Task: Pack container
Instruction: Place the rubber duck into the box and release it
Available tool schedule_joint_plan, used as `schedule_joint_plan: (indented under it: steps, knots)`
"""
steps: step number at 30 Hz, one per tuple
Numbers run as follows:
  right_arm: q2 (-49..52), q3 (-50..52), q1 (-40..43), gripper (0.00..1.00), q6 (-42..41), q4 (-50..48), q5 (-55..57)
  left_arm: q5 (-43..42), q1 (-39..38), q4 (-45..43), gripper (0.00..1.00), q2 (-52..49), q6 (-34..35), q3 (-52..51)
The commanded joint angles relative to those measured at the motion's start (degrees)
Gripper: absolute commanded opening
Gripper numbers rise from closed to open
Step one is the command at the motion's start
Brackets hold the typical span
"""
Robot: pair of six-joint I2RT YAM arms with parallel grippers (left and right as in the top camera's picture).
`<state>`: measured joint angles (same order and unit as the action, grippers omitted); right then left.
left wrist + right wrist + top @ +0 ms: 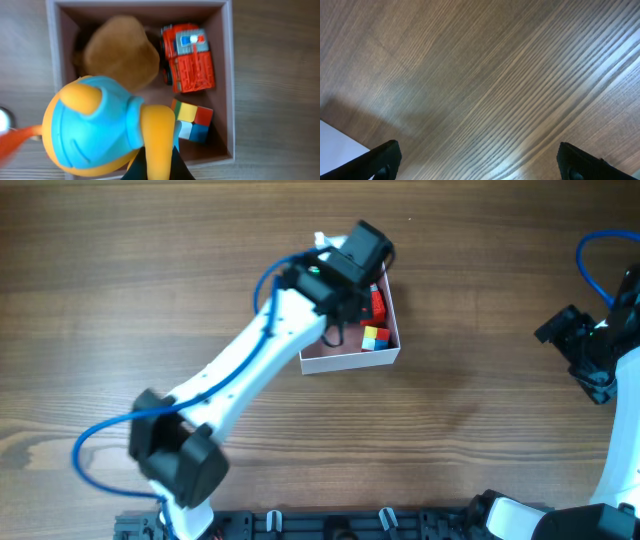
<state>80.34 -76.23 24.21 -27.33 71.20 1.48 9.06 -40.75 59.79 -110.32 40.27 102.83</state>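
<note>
The container (350, 361) is a white-walled box with a pink inside (227, 75), at the table's middle. It holds a red toy truck (189, 58), a colour cube (193, 120) and a brown plush (120, 52). My left gripper (161, 167) is shut on a blue and orange toy (95, 130), held above the box's near left part. In the overhead view the left gripper (345, 275) covers the box's far half. My right gripper (480, 160) is open and empty over bare wood at the far right (590, 355).
A blurred orange strap and a silver part (10, 135) show at the left wrist view's left edge. A white corner (335, 147) shows at the lower left of the right wrist view.
</note>
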Motion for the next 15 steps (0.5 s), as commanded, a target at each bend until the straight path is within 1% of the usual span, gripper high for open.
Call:
schedule_joint_plan:
  steps: [1, 4, 7, 9, 11, 15]
  knots:
    - [-0.1, 0.2, 0.1, 1.0, 0.4, 0.5, -0.3, -2.3, -0.3, -2.0, 0.04, -6.0, 7.2, 0.3]
    - [-0.1, 0.2, 0.1, 1.0, 0.4, 0.7, -0.3, -2.6, -0.3, -2.0, 0.04, -9.0, 9.8, 0.3]
    - [-0.1, 0.2, 0.1, 1.0, 0.4, 1.1, -0.3, -2.0, -0.3, -1.2, 0.05, -10.2, 10.6, 0.3]
    - [-0.1, 0.2, 0.1, 1.0, 0.4, 1.2, -0.3, 0.9, -0.3, 0.4, 0.09, -10.7, 13.0, 0.2]
    - [-0.1, 0.2, 0.1, 1.0, 0.4, 1.3, -0.3, 2.1, -0.2, 1.0, 0.12, -11.5, 13.1, 0.2]
    - [-0.1, 0.2, 0.1, 1.0, 0.4, 1.8, -0.3, 2.3, -0.2, 1.9, 0.12, -13.1, 13.8, -0.9]
